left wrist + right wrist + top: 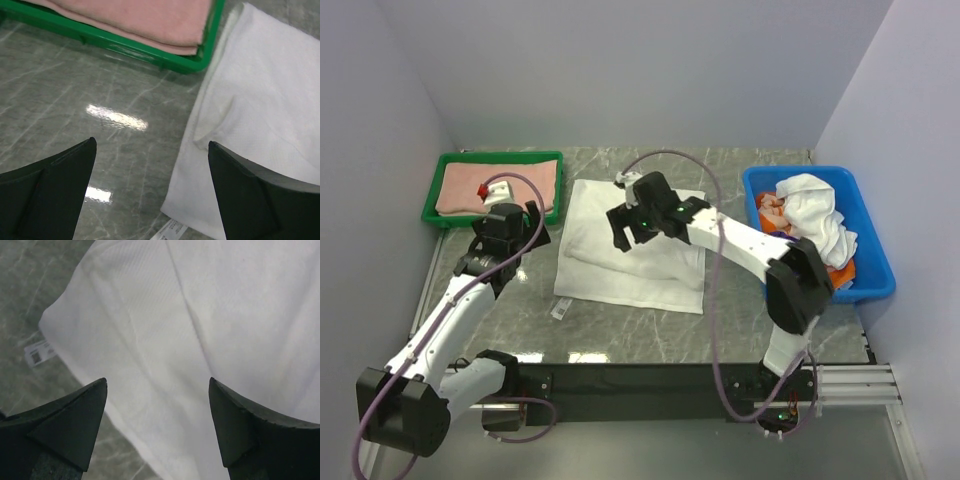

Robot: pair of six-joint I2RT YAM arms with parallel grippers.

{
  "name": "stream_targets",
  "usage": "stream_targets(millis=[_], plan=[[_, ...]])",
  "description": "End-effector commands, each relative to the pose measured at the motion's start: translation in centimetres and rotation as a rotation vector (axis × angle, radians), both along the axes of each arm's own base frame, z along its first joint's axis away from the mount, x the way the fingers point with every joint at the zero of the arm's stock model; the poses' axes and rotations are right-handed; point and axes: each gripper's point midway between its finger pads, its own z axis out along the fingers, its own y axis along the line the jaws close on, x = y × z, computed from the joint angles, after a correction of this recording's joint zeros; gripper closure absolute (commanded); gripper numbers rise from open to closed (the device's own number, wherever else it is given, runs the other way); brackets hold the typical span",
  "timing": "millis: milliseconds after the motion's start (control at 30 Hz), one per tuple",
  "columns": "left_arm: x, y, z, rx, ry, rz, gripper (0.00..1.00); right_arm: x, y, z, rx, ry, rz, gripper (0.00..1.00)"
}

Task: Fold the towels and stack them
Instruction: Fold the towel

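One white towel lies part-folded mid-tabletop: soft, light, limp, and it probably slides on the slick stone. Take it at the near-left corner by the tag. Right tool hovers over it, wide, empty; left tool wide beside its left edge. Pink towel in green tray, far-left corner; heaped towels in blue bin, right edge. Near strip looks free.

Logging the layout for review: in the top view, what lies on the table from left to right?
Green tray holding the pink towel → white towel mid-table → blue bin of crumpled towels.
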Motion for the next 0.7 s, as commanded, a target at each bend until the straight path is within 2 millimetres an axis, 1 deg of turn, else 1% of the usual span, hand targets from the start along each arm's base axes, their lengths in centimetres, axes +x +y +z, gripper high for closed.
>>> stream_targets(millis=[0,33,67,100,133,167,200,233,267,300,333,400,567,667], plan=[[0.1,2.4,2.4,-0.014,-0.078,0.114,0.01,2.8,2.4,-1.8,0.004,-0.002,0.036,0.12],[0.1,2.4,2.4,-0.019,-0.080,0.114,0.01,3.6,2.7,-2.1,0.009,-0.003,0.033,0.12],[0.2,2.5,2.4,-0.021,-0.085,0.117,0.01,4.4,3.5,-1.6,0.025,-0.017,0.035,0.13],[0.2,2.6,2.5,-0.020,-0.087,0.116,0.01,4.8,3.8,-3.0,0.014,0.003,0.034,0.13],[0.2,2.7,2.5,-0.019,-0.087,0.119,0.01,5.7,4.2,-2.7,0.032,-0.005,0.033,0.13],[0.2,2.7,2.4,-0.016,-0.085,0.118,0.01,6.0,4.4,-3.1,0.036,0.004,0.035,0.13],[0.3,2.6,2.4,-0.018,-0.084,0.113,0.01,6.1,4.7,-4.2,0.036,0.028,0.045,0.13],[0.3,2.5,2.4,-0.020,-0.084,0.109,0.01,6.0,4.9,-4.6,0.035,0.041,0.054,0.14],[0.3,2.5,2.4,-0.022,-0.084,0.106,0.01,6.4,5.3,-4.4,0.046,0.038,0.063,0.14],[0.4,2.5,2.4,-0.022,-0.082,0.106,0.01,6.3,5.5,-5.5,0.036,0.057,0.077,0.14],[0.4,2.4,2.3,-0.022,-0.079,0.101,0.01,6.0,5.9,-5.5,0.050,0.072,0.097,0.15],[0.5,2.5,2.3,-0.023,-0.077,0.102,0.01,5.7,6.2,-6.3,0.056,0.096,0.117,0.16],[0.6,2.3,2.1,-0.027,-0.071,0.090,0.01,4.0,7.0,-7.1,0.094,0.153,0.184,0.20],[0.6,2.2,2.0,-0.030,-0.068,0.085,0.01,3.3,7.0,-7.2,0.110,0.177,0.208,0.26]])
